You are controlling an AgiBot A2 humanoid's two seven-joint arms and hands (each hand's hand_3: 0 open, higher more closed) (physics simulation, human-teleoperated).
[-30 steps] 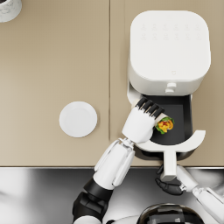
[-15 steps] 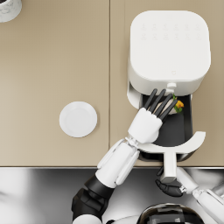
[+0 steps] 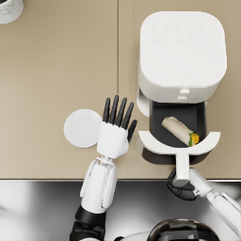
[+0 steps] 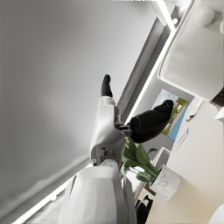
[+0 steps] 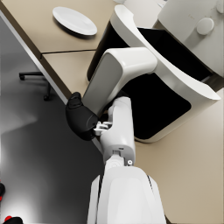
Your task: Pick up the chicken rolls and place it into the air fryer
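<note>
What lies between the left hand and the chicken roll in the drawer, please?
In the head view, only the drawer's near side wall stands between the left hand and the chicken roll.

The tan wrapped chicken roll [image 3: 177,130] lies in the white boxy air fryer's [image 3: 181,49] pulled-out black drawer [image 3: 179,113]; the round white plate [image 3: 81,128] sits left on the beige tabletop [image 3: 56,70].

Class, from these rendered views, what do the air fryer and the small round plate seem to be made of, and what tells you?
Air fryer: apparently matte white plastic; smooth rounded shell, soft even shading, dark drawer interior. Plate: probably glazed ceramic, possibly plastic; plain white, thin rim, faint sheen.
</note>
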